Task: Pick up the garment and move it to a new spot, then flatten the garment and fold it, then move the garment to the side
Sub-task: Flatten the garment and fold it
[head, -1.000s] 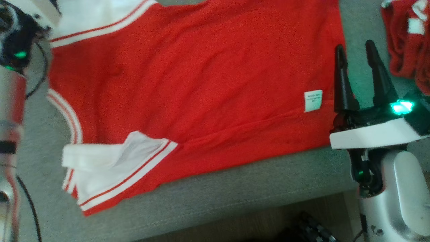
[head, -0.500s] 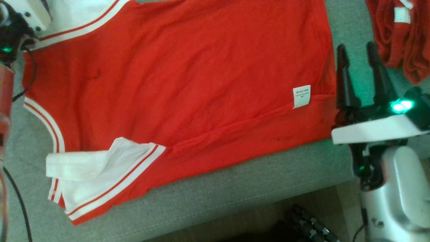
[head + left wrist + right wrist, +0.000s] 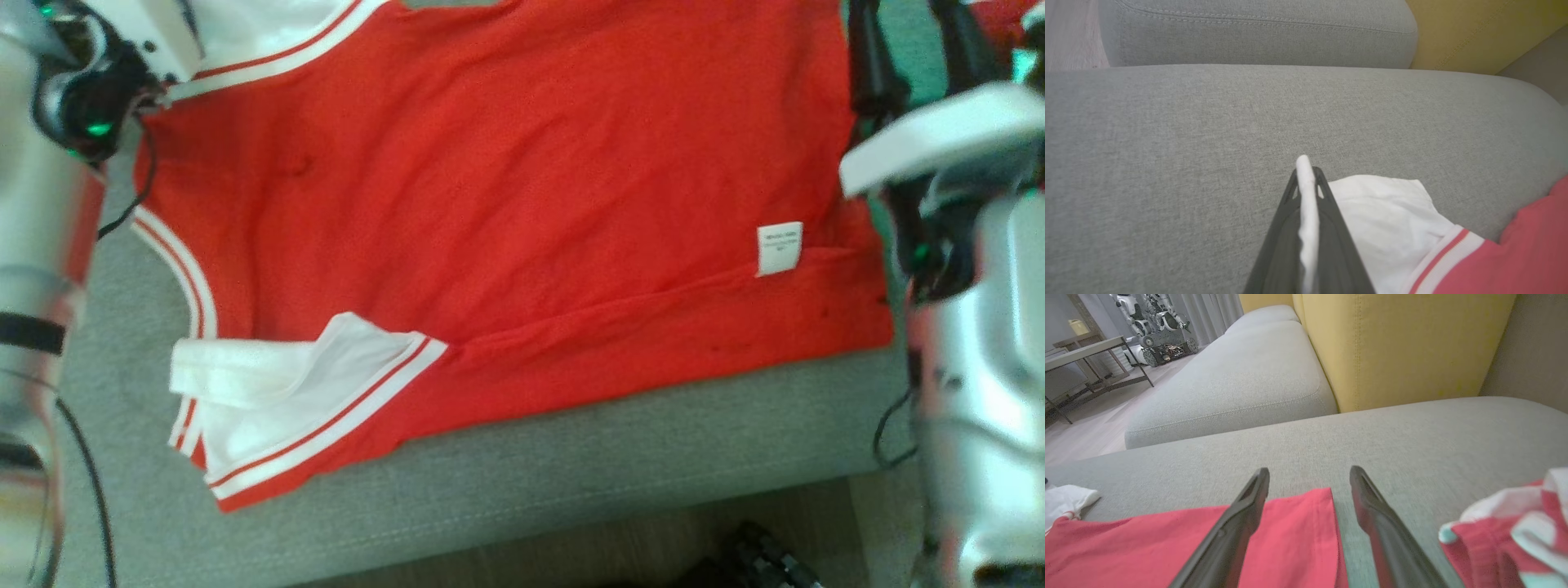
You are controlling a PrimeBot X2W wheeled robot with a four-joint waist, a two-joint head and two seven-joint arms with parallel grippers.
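The garment [image 3: 490, 204], a red jersey with white striped sleeves, lies spread flat on the grey sofa cushion [image 3: 571, 465]. My left gripper [image 3: 1306, 167] is shut on a fold of the far white sleeve [image 3: 1384, 220], which stands pinched between its fingers just above the cushion. In the head view that arm's wrist [image 3: 98, 90] sits at the garment's upper left corner. My right gripper [image 3: 1309, 473] is open, its fingers straddling the garment's far right corner [image 3: 1290, 535] and hovering low over it. It shows at the upper right of the head view [image 3: 910, 33].
A second crumpled red and white garment [image 3: 1515, 531] lies just right of my right gripper. A yellow backrest [image 3: 1404, 347] rises behind the cushion, with another grey seat [image 3: 1229, 388] beside it. The cushion's front edge drops to the floor [image 3: 571, 555].
My left gripper has shut on the white sleeve. My right arm has moved farther along the garment's right edge toward its far corner, jaws still open. The head camera has shifted.
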